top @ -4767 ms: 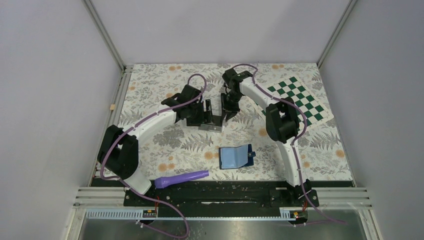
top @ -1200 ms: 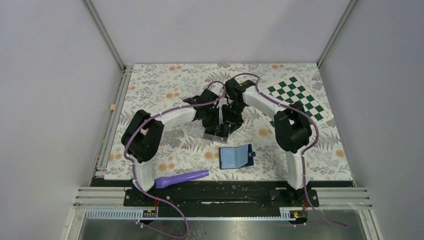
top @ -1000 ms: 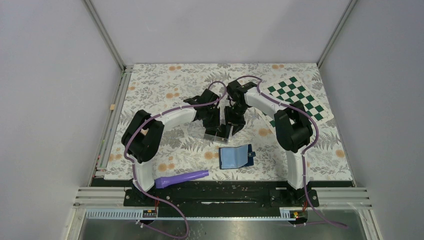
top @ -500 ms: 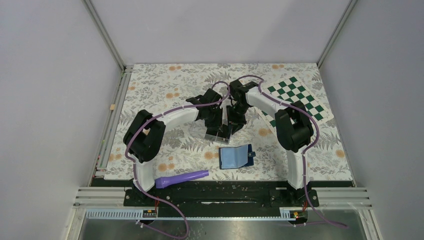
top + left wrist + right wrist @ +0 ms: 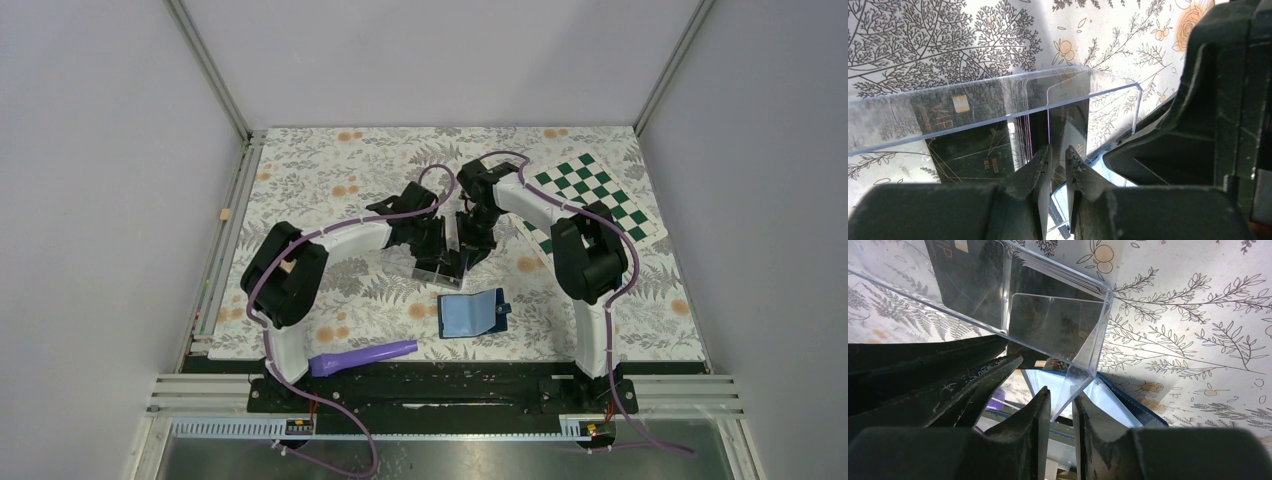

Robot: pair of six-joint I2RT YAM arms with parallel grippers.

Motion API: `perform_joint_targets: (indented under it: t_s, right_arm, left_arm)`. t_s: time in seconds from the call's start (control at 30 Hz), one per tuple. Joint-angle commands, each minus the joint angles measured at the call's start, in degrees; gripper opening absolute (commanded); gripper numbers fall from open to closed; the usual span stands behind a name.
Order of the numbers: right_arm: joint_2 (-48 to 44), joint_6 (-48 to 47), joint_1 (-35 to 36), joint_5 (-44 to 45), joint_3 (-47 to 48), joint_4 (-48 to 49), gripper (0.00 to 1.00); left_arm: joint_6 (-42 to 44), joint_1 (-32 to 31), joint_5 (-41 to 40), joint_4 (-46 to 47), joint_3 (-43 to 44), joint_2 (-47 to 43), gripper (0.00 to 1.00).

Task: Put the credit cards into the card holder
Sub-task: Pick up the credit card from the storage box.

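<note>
Since a few seconds ago the clear box (image 5: 437,262) is found shifted slightly toward 6 o'clock and seemingly raised, so that it is now set close at 11 o'clock of the opened card holder (image 5: 472,313). The left gripper (image 5: 1058,152) is pinched on one thin wall of the box, and the right gripper (image 5: 1062,397) is pinched on a corner wall. The credit cards (image 5: 973,145) are still stacked inside the box with none seen in the holder, so only the approach is judged done and extraction is yet to be made.
</note>
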Motion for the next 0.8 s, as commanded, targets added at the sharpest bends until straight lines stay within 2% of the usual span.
perform_joint_targets:
  t_s: [0.0,0.47,0.7,0.77]
  right_arm:
    - [-3.2,0.1,0.3,-1.8,0.2,2.2,0.29]
    - [-3.3,0.4,0.0,-1.9,-0.7,2.8,0.28]
    - [-3.4,0.3,-0.1,-1.9,-0.9,2.8,0.28]
    - [-3.5,0.3,-0.1,-1.9,-0.9,2.8,0.28]
  left_arm:
    - [-2.5,-0.8,5.8,8.0,-2.0,-3.3,0.16]
    - [-2.4,-0.7,9.0,12.0,-3.4,-4.4,0.16]
    - [-0.8,-0.7,5.3,5.7,-1.1,0.0,0.16]
    - [-0.7,-0.7,3.9,4.7,-1.0,0.7,0.10]
